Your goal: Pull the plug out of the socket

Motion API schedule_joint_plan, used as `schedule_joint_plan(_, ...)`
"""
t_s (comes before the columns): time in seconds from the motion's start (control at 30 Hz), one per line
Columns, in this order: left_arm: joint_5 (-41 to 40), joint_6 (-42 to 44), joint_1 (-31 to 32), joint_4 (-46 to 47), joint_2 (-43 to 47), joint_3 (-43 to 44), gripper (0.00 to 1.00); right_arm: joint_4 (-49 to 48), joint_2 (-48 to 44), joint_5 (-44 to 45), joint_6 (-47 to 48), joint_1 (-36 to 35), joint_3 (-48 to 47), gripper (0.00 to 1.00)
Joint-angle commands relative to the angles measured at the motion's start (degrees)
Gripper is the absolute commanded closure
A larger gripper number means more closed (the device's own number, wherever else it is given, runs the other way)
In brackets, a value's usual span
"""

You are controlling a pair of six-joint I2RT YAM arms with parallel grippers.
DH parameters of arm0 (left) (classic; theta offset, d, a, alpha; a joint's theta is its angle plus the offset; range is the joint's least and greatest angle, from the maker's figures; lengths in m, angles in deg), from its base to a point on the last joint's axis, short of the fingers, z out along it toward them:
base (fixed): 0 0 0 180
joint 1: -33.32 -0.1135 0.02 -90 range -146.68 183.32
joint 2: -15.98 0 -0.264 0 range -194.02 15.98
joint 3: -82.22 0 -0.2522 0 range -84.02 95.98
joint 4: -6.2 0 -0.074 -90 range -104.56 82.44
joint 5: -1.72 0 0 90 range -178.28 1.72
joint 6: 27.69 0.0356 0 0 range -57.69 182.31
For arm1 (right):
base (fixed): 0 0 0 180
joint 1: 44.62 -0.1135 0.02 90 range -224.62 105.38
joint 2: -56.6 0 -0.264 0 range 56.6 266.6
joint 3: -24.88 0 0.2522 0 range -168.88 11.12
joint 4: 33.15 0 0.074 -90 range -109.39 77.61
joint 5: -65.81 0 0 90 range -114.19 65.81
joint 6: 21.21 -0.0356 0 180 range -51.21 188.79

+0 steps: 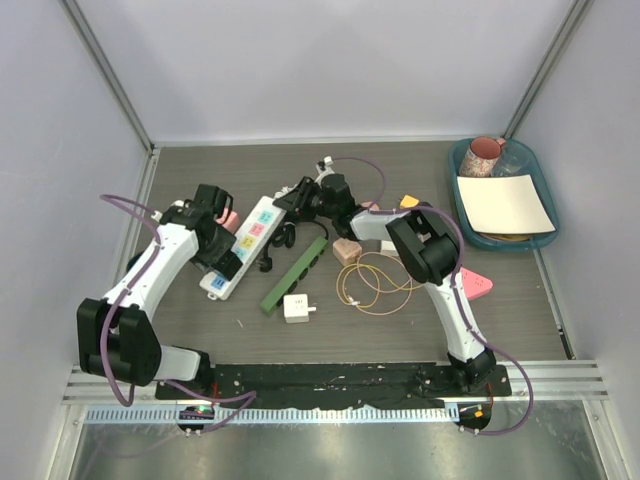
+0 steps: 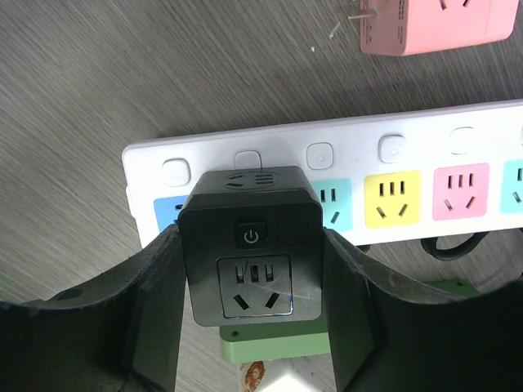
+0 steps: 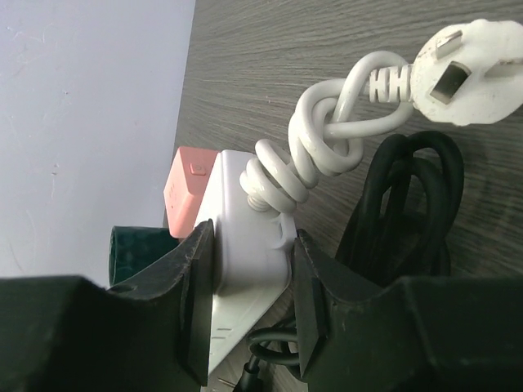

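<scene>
A: Entry for the left gripper (image 2: 252,302). What do we record?
B: We see its 2 fingers pressed against opposite sides of the black plug (image 2: 245,204), pinching it. The plug is held above the end socket of the white power strip (image 2: 409,147), the blue one. Next along the row we count cyan, yellow and pink sockets, each with a button above.
A: And the right gripper (image 3: 249,310)?
B: We note it clamped across the other end of the power strip, where the white cord (image 3: 327,139) leaves. That cord is twisted on itself and ends in a white plug head (image 3: 466,73) lying on the table (image 3: 327,49). A coiled black cable (image 3: 409,204) lies just beside it.
A: Surroundings?
B: A pink adapter (image 2: 433,24) lies just beyond the strip, prongs out. From above we log a green strip (image 1: 295,272) near the power strip, a white charger (image 1: 297,307) and a loop of yellowish cable (image 1: 375,285). A teal tray (image 1: 500,245) at the far right holds a pink cup (image 1: 484,155) and a white sheet (image 1: 505,205).
</scene>
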Motion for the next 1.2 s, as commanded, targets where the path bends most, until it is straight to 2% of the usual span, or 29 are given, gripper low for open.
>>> schedule_joint_plan(0.0,-4.84,4.21,0.08,-0.41,4.89,6.26,1.00,0.31,-1.02,5.17,12.27,-0.29,2.25,0.99)
schedule_joint_plan(0.4,-3.79,6.33,-0.54,1.34,6.04,4.79,1.00,-0.48,-1.98,6.57,13.06,-0.55,2.87,0.99)
schedule_joint_plan(0.63,1.04,7.21,-0.63,5.65,3.67,2.49,1.00,0.57,-6.55,8.07,21.49,-3.45,2.52,0.99)
schedule_joint_plan(0.87,3.34,10.37,-0.80,5.48,5.76,6.79,1.00,6.54,-2.96,12.64,23.61,-3.10,2.34,0.99)
schedule_joint_plan(1.03,3.86,10.46,-1.15,6.44,9.28,5.57,1.00,7.07,-1.72,14.65,22.46,-2.75,3.14,0.99)
schedule_joint_plan(1.17,1.41,11.60,-1.15,7.24,10.17,3.55,1.00,11.02,-1.37,16.41,23.25,-2.75,1.04,0.99)
